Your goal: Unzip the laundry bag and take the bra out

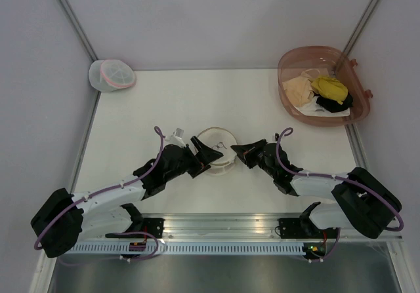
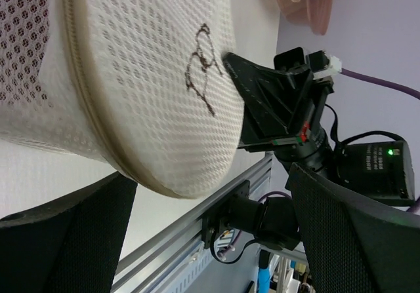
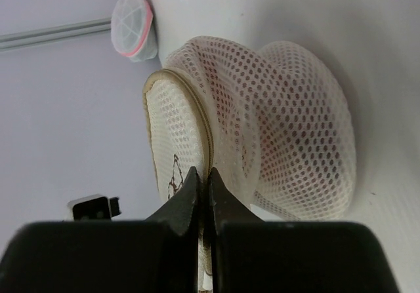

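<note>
The cream mesh laundry bag [image 1: 216,147] is held up mid-table, its face with the black bra outline turned upward. It fills the left wrist view [image 2: 144,77] and the right wrist view [image 3: 295,129]. A faint reddish shade shows through its mesh; the bra itself is hidden inside. My left gripper [image 1: 200,155] is open wide at the bag's left side, with the bag's edge between the jaws [image 2: 210,195]. My right gripper [image 1: 239,154] is shut at the bag's right edge, its tips [image 3: 203,175] pinched on the zipper seam.
A whiter round bag with a pink band [image 1: 111,75] lies in the far left corner. A pinkish basin [image 1: 289,57] at the far right holds a yellow garment [image 1: 329,88], a beige one and a black one. An aluminium rail [image 1: 216,227] runs along the near edge.
</note>
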### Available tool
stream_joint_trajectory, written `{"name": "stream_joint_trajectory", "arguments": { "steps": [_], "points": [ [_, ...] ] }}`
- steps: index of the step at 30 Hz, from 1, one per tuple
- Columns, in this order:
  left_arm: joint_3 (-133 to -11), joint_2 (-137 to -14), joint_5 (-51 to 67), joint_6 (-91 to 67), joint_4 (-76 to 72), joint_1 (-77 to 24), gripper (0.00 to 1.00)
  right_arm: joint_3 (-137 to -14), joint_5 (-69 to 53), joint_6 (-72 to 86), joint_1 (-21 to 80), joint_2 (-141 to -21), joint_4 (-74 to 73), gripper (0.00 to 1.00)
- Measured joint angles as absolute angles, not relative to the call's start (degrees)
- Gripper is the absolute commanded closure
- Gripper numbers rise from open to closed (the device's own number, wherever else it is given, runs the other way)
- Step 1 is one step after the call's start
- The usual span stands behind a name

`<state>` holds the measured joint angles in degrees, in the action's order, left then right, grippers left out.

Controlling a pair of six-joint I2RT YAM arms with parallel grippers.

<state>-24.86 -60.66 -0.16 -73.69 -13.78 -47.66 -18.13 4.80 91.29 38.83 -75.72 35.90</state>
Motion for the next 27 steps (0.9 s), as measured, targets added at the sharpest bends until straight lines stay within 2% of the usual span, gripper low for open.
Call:
{"name": "stream_joint_trajectory", "arguments": {
  "steps": [6, 10, 13, 14, 15, 17, 18, 21, 24, 27],
  "points": [
    [-24.9, -61.9, -3.2, -73.3, -13.6, -47.7, 0.05, -18.2, 2.4, 91.1, 39.0, -75.9, 40.9, 1.00],
    [-24.9, -61.6, -7.1, -70.7, -13.4, -47.6, 0.22, -18.2, 0.2, 90.4, 39.8, -76.9, 43.2, 1.00],
    [-25.2, -61.1, -9.4, -68.2, -13.4, -47.3, 0.57, -18.5, -1.6, 89.0, 40.4, -77.0, 42.8, 1.00],
    [-25.5, -61.0, -10.2, -67.2, -13.5, -47.2, 0.93, -18.7, -2.0, 88.2, 40.4, -77.0, 42.8, 1.00],
    [-25.8, -61.0, -10.6, -66.5, -13.6, -46.9, 0.98, -18.9, -2.3, 87.5, 40.4, -77.0, 42.7, 0.99],
    [-26.5, -61.0, -10.7, -65.4, -13.4, -46.2, 0.98, -19.2, -2.9, 85.1, 40.5, -76.7, 42.2, 0.86],
    [-26.9, -61.0, -10.6, -65.0, -13.4, -46.0, 0.98, -19.4, -3.0, 84.1, 40.6, -76.4, 41.6, 0.63],
    [-27.7, -61.0, -10.7, -63.9, -13.3, -45.4, 0.98, -20.4, -4.1, 78.0, 40.7, -73.8, 38.1, 0.39],
    [-27.7, -61.0, -11.6, -63.4, -12.5, -44.3, 0.98, -22.2, -4.7, 70.3, 40.9, -69.1, 32.2, 0.23],
    [-27.7, -61.0, -11.9, -63.0, -11.8, -43.0, 0.98, -23.7, -4.6, 62.4, 41.0, -63.9, 26.5, 0.21]
  ]
}}
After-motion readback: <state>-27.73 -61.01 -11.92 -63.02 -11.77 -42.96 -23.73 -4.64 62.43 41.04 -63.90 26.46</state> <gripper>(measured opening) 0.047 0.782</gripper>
